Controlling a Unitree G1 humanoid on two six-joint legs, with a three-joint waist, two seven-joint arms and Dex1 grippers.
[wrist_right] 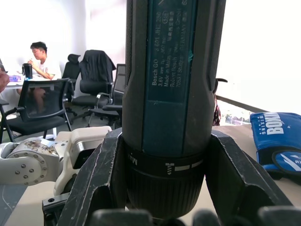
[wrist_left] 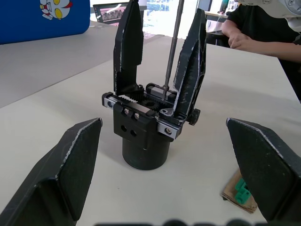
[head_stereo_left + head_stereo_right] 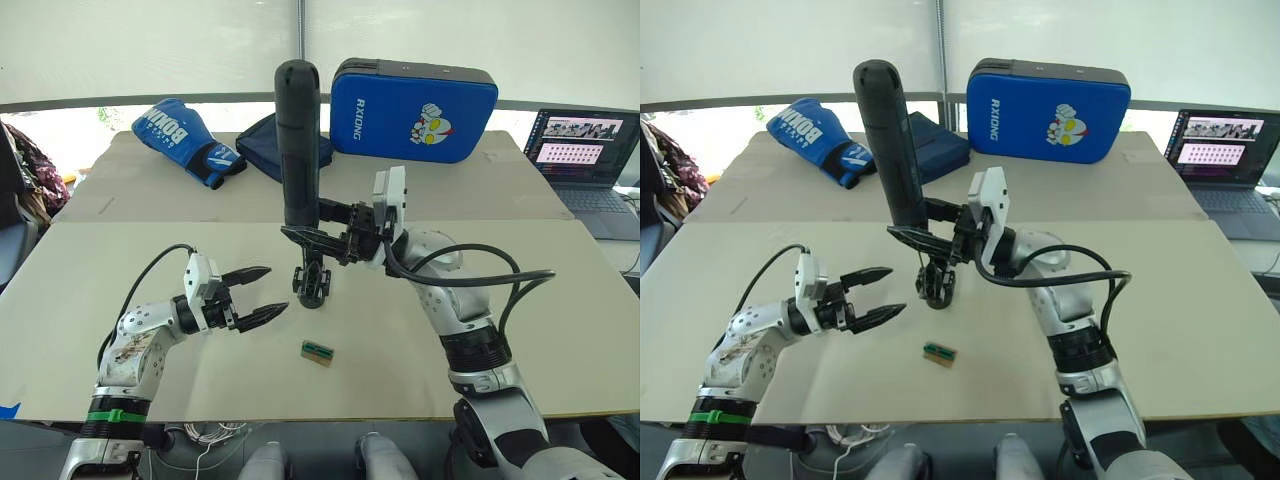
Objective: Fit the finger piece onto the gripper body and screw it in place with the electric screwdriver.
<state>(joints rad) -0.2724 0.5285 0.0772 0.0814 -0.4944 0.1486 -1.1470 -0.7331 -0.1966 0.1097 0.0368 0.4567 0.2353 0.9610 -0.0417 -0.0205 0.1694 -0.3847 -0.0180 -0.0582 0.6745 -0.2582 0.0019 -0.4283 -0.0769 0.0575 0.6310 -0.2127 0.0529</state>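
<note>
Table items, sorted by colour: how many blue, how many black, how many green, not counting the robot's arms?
Blue: 3 (boxing glove, dark blue pouch, RXIONG case)
Black: 2 (electric screwdriver in the right gripper, gripper body)
Green: 1 (small green-and-brown block)
Total: 6. The laptop sits off the table, uncounted.
</note>
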